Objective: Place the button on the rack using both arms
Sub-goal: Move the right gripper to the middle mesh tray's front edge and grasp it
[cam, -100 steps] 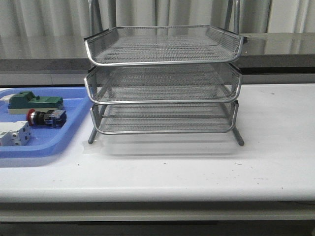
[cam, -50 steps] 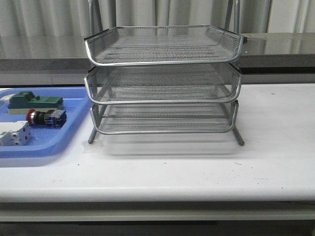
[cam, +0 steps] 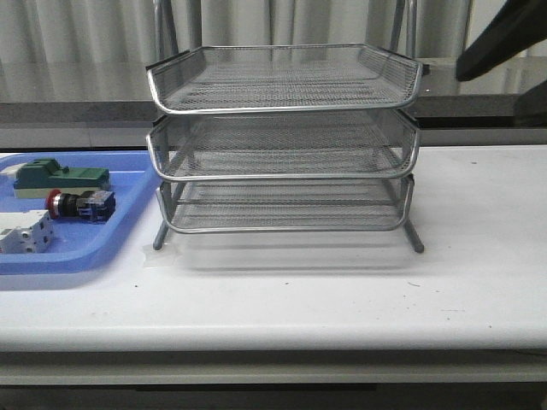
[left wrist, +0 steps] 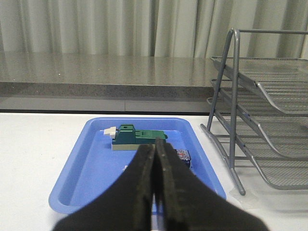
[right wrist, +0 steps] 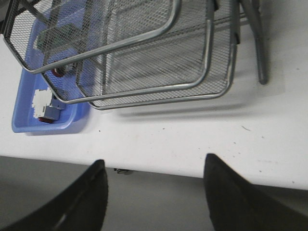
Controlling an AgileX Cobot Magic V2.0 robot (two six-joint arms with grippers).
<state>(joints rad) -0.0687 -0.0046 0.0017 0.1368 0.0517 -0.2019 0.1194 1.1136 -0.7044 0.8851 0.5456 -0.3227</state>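
Note:
The button [cam: 79, 205], with its red cap, black body and blue rear block, lies on its side in the blue tray [cam: 102, 248], left of the rack [cam: 282, 137]. The rack stands mid-table and all three mesh trays look empty. In the left wrist view, my left gripper [left wrist: 155, 144] is shut and empty above the near side of the tray. Its fingers hide most of the button, and only the blue end [left wrist: 183, 156] shows. My right gripper [right wrist: 154, 163] is open and empty, high above the table's front edge and looking down on the rack [right wrist: 144, 57].
A green block [cam: 60, 177] lies behind the button in the blue tray, and a white block [cam: 24, 232] lies in front of it. A dark part of my right arm [cam: 504, 38] shows at the upper right. A grey ledge and curtains run behind the table.
A dark part of my right arm has come into the front view at the upper right. The button, tray and rack have not moved.

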